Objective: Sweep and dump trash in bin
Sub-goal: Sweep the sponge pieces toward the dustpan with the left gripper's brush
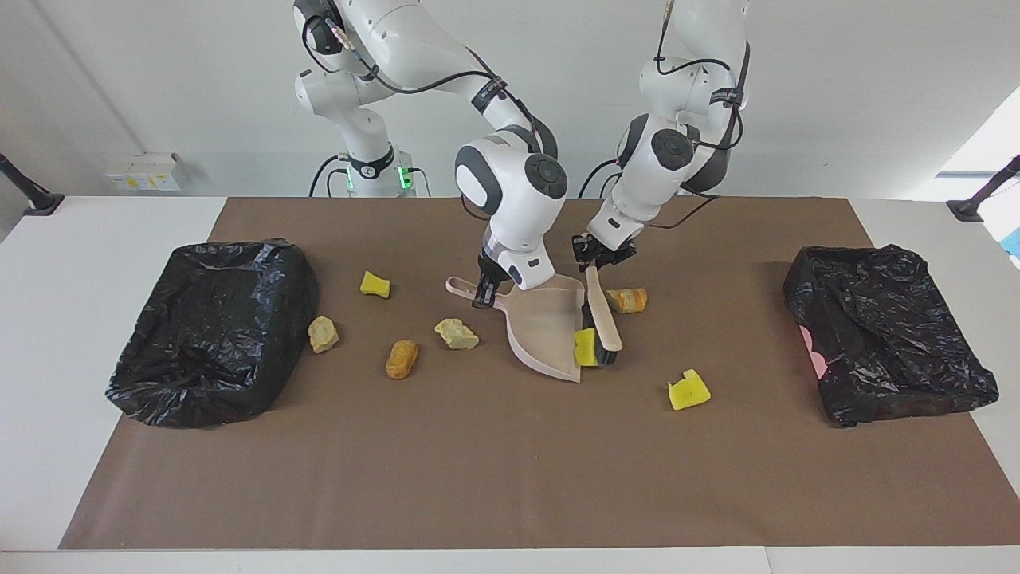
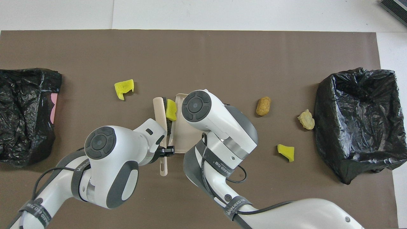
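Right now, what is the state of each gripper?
Left gripper: shut on the beige black-bristled brush.
Right gripper: shut on the pale pink plastic dustpan.
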